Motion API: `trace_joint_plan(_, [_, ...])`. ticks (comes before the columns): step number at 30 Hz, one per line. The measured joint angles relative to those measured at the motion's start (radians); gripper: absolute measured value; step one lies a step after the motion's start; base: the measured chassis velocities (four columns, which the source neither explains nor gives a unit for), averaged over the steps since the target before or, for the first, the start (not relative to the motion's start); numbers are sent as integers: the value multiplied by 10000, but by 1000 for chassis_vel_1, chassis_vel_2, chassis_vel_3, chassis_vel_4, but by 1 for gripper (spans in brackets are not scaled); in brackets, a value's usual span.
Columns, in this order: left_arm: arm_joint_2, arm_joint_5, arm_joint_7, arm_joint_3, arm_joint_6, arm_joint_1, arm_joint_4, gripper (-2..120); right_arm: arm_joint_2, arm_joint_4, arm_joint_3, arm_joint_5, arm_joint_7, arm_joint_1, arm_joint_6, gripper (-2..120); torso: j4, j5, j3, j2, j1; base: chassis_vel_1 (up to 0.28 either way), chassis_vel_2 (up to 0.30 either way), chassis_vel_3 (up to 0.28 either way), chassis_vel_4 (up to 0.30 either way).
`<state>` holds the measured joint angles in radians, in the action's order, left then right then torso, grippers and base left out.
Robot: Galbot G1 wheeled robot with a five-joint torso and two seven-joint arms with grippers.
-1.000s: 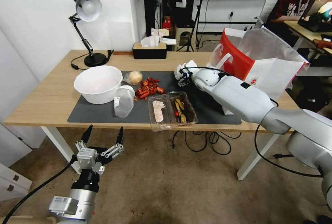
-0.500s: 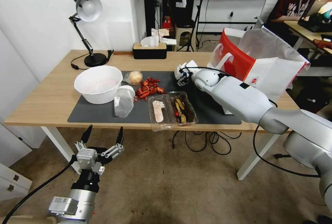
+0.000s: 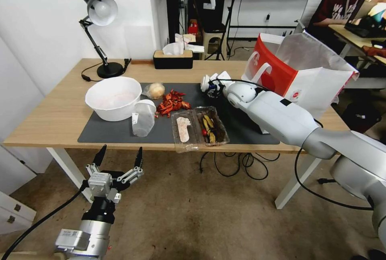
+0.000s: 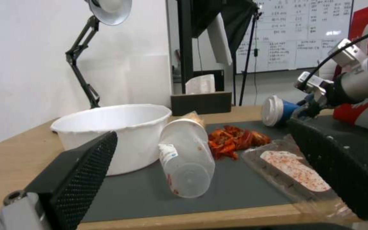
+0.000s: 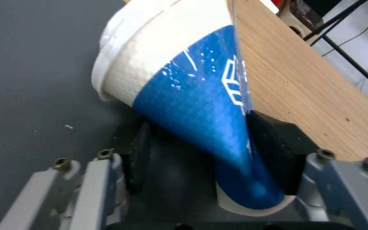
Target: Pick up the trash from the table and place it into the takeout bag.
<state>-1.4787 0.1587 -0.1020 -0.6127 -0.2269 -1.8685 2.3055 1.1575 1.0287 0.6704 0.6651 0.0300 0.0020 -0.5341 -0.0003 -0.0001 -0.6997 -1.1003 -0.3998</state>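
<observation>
The right gripper is closing near the base of the blue-and-white cup point(image 5: 192, 95), which lies on its side at the far edge of the dark grey mat point(image 3: 112, 131), the white lid point(image 4: 271, 111) pointing toward the middle of the table point(image 3: 52, 119). In the right wrist view only the right-hand black pad is at the cup's blue wall. Just beyond the arm, at the table's right end, stands the white-and-red takeout bag point(image 3: 317, 79), its mouth open and its foil lining showing. On the mat lies the rest of the trash: a heap of red crayfish shells point(image 3: 172, 102), a plastic-wrapped yellowish ball point(image 3: 156, 90), a clear plastic cup point(image 3: 143, 118) tipped on its side against a white bowl point(image 3: 113, 97), and a clear two-part tray point(image 3: 200, 127) of leftovers at the near edge. A black desk lamp point(image 3: 100, 31) and a black tissue box point(image 3: 173, 58) stand along the far side. Below the table's near edge the left gripper point(image 3: 118, 161) hangs over the floor, fingers spread wide and holding nothing.
</observation>
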Motion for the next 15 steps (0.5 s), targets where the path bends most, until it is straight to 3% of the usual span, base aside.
trace_joint_plan(15, [-77, -45, 6, 8, -4, -26, 52, 100, -142, 339, -93, 138, 170, -142, 63, 22, 3, 2, -3, 3, -3, 0, 0, 0, 0])
